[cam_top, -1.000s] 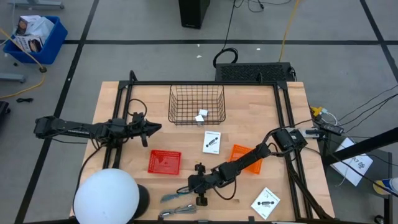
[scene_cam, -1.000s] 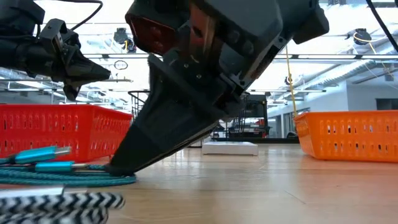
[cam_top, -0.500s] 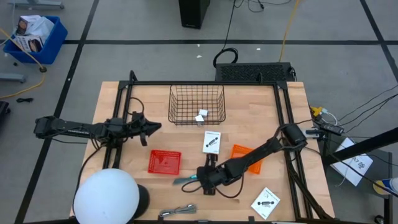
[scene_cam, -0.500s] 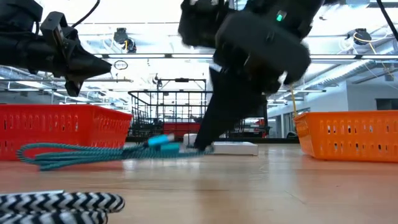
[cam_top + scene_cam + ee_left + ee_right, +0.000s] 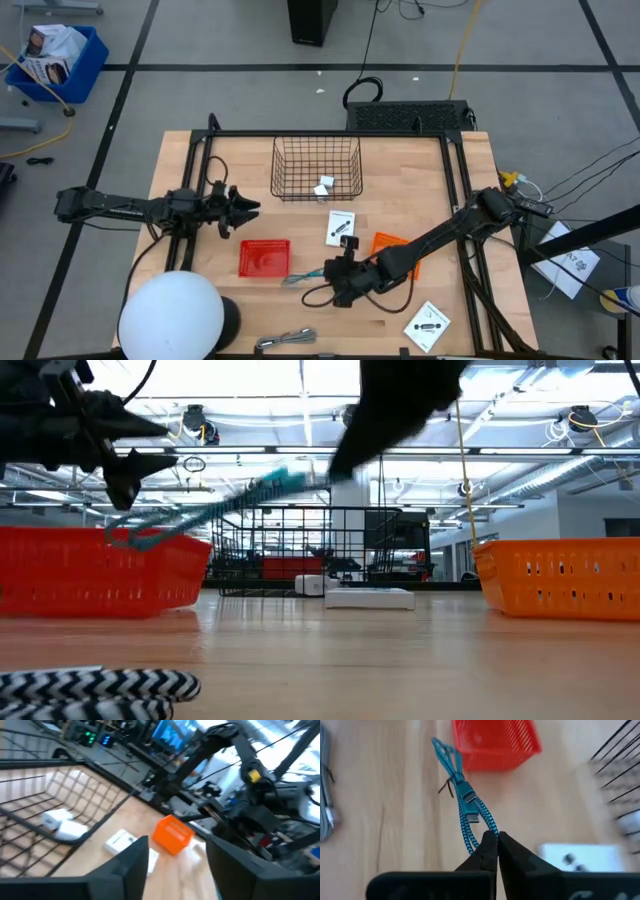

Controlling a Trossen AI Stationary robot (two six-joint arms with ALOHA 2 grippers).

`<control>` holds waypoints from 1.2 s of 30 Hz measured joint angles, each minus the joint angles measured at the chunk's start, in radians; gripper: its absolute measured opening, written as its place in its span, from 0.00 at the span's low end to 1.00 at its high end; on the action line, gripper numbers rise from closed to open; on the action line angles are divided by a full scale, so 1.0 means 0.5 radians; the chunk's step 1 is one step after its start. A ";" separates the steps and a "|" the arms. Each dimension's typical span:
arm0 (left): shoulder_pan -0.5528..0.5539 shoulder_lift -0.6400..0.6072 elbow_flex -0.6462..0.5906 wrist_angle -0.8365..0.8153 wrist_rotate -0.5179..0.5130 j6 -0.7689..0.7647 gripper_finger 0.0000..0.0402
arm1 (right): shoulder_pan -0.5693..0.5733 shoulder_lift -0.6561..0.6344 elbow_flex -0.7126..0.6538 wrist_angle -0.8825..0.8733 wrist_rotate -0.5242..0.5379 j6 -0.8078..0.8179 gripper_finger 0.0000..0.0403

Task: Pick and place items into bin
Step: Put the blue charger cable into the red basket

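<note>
Dangling from right end effector [image 5: 492,840], teal cable [image 5: 462,802] slants toward red basket [image 5: 495,742].

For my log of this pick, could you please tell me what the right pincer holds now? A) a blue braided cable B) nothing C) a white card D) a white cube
A: in the right wrist view the right pincer is shut on the blue braided cable, which hangs clear of the table near the red basket.

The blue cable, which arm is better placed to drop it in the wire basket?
Right. The right gripper already holds the blue cable lifted off the table, near the red basket. The left gripper holds nothing, off by the table's left side.
</note>
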 joint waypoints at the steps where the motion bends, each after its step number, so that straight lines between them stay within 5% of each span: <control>1: 0.000 -0.001 0.000 0.025 0.022 -0.013 0.53 | -0.009 -0.029 0.001 0.009 0.044 -0.037 0.00; 7: -0.001 -0.001 0.000 0.077 0.141 -0.033 0.59 | -0.103 -0.177 0.005 0.082 0.165 -0.216 0.00; 36: -0.225 0.000 0.000 0.025 0.105 -0.035 0.53 | -0.534 -0.204 0.005 0.538 0.070 -0.668 0.00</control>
